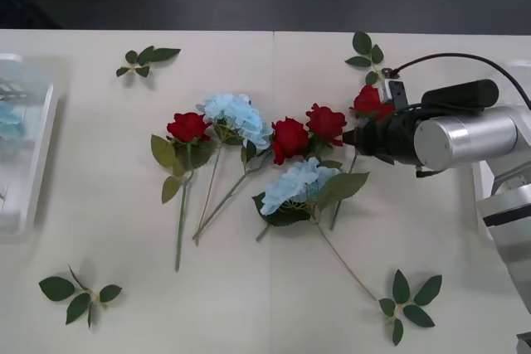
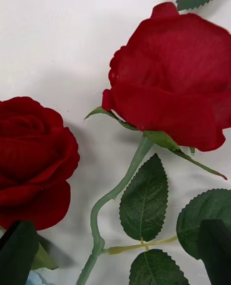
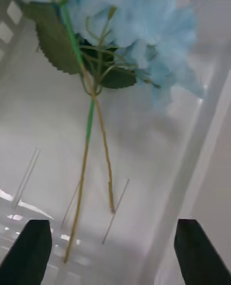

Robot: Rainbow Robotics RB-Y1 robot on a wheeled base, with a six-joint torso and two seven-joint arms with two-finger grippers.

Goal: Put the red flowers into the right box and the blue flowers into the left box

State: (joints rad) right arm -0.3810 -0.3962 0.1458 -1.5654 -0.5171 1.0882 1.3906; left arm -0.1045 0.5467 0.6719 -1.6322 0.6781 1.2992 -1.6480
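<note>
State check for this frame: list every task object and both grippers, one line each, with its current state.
red flowers: four, all lying loose on the table, none boxed.
blue flowers on the table: two, lying among the roses.
blue flowers in the box: lying inside, released.
left box: at the table's left edge, holding two blue flowers.
right gripper: open, low over the roses.
left gripper: open, above the left box.

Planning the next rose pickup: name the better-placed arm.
Right, probably. The right gripper hangs open among the red flowers at mid-table, while the left gripper is open over the left box.
</note>
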